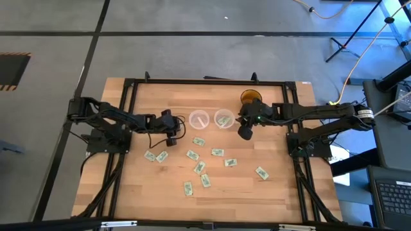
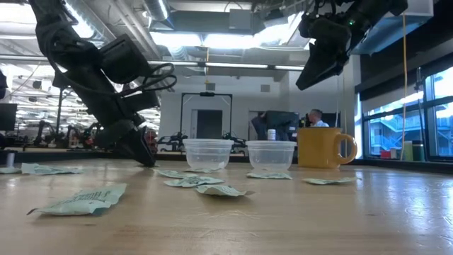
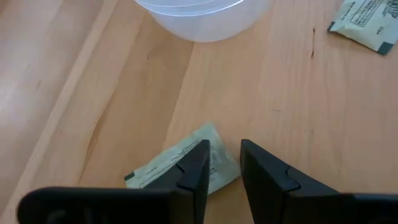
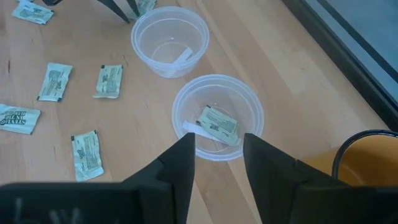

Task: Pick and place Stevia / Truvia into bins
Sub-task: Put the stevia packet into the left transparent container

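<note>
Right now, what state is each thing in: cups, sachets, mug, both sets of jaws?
Left clear cup: upright, one white slip inside.
Right clear cup: upright, one sachet inside.
Loose sachets: flat on the table, outside the cups.
Yellow mug: upright.
Left gripper: low at the table, jaws open at a sachet.
Right gripper: raised above the right cup, jaws open, empty.

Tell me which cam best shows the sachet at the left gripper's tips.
Left wrist view: the sachet lies flat on the wood at the left gripper, partly under one finger, jaws slightly apart. High view hides it under the gripper. Low view shows only the gripper near the table. Right wrist view catches just a corner of it.
</note>
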Controlling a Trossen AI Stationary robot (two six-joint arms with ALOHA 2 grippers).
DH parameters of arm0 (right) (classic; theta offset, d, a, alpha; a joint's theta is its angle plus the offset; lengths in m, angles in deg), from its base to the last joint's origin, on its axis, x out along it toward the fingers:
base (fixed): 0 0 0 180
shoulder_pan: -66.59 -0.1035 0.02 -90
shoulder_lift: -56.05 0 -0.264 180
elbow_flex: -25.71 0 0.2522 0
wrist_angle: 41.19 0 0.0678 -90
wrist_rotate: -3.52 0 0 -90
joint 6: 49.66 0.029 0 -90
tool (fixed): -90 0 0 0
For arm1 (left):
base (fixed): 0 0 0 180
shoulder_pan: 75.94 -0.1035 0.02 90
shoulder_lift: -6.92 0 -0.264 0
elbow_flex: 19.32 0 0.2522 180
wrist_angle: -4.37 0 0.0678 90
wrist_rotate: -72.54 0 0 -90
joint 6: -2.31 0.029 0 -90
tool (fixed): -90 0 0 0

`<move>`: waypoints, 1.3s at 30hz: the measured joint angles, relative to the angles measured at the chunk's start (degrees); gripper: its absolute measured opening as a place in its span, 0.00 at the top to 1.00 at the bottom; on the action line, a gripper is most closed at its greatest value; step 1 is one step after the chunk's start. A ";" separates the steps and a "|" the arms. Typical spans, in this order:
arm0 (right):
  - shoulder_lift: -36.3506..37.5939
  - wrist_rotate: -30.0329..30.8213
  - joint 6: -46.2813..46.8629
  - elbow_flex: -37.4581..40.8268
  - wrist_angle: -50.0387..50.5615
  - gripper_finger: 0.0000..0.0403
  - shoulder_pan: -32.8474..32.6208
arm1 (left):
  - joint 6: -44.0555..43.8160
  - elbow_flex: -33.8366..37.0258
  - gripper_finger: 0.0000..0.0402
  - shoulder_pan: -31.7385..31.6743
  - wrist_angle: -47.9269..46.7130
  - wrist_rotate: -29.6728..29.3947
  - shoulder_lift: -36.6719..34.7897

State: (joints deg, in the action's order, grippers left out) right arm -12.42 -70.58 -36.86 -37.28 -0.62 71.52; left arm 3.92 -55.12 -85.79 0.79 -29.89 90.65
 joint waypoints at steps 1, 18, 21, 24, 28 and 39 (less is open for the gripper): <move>0.00 0.00 0.05 0.00 0.00 0.66 0.00 | 0.00 0.00 0.81 0.00 -0.04 0.19 0.00; 0.00 -0.04 0.22 0.00 0.48 0.66 0.00 | -0.39 -0.48 1.00 -0.11 -3.35 4.11 -3.07; 0.00 -0.04 0.26 0.00 0.64 0.66 0.00 | -0.39 -2.79 1.00 -0.04 -5.13 6.39 -6.18; 0.00 -0.04 0.26 0.00 0.83 0.66 0.00 | -0.39 -5.36 1.00 0.22 -11.80 6.43 -9.49; 0.00 -0.04 0.26 0.00 0.84 0.66 0.01 | 0.18 -9.28 1.00 1.17 -14.85 6.17 -13.71; 0.00 -0.04 0.66 0.00 0.87 0.66 0.02 | 8.22 -15.17 1.00 2.36 -12.08 4.58 -15.43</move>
State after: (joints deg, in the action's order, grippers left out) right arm -12.42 -70.62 -36.21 -37.28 0.25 71.54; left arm 12.14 -70.29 -83.42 -11.29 -25.31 75.22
